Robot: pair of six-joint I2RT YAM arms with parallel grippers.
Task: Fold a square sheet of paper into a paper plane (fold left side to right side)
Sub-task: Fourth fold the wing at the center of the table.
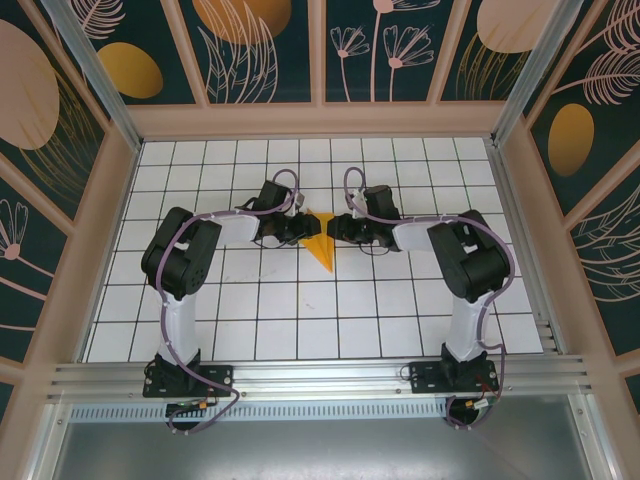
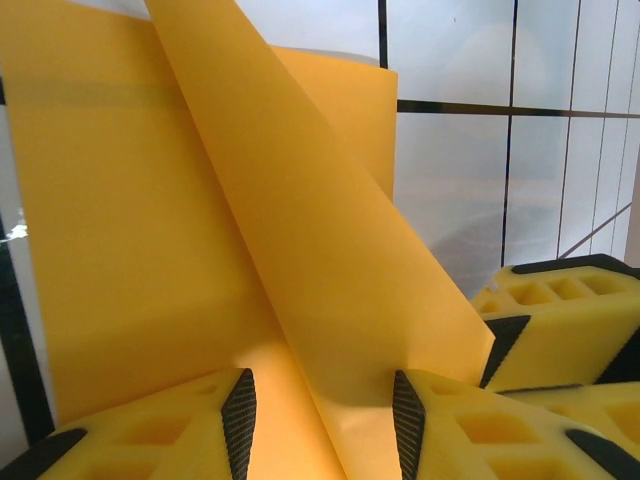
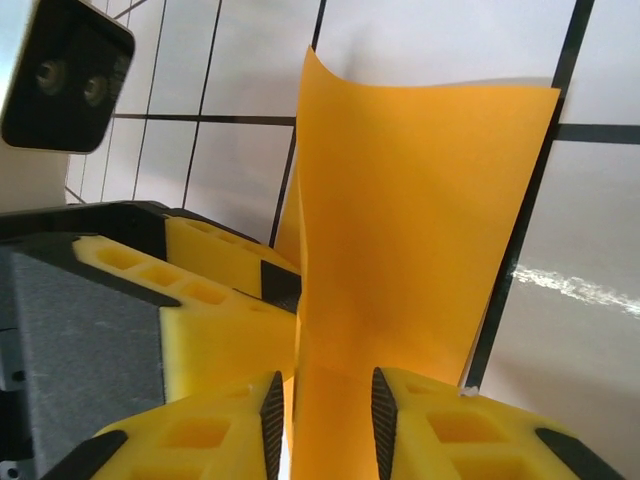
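The orange-yellow paper point(image 1: 322, 246) lies at the table's middle, partly folded into a wedge whose tip points toward the near edge. My left gripper point(image 1: 296, 228) meets its upper left corner and my right gripper point(image 1: 338, 226) its upper right. In the left wrist view a raised flap of the paper point(image 2: 300, 250) slants up between the open jaws of the left gripper point(image 2: 318, 400). The right wrist view has the paper point(image 3: 420, 220) standing up between the right gripper point(image 3: 322, 400), whose jaws are apart. The two grippers nearly touch.
The white grid table point(image 1: 400, 320) is walled on three sides by dark patterned panels point(image 1: 260, 50). An aluminium rail point(image 1: 320, 375) runs along the near edge by the arm bases. The right gripper's yellow fingers point(image 2: 560, 320) sit close beside the left gripper.
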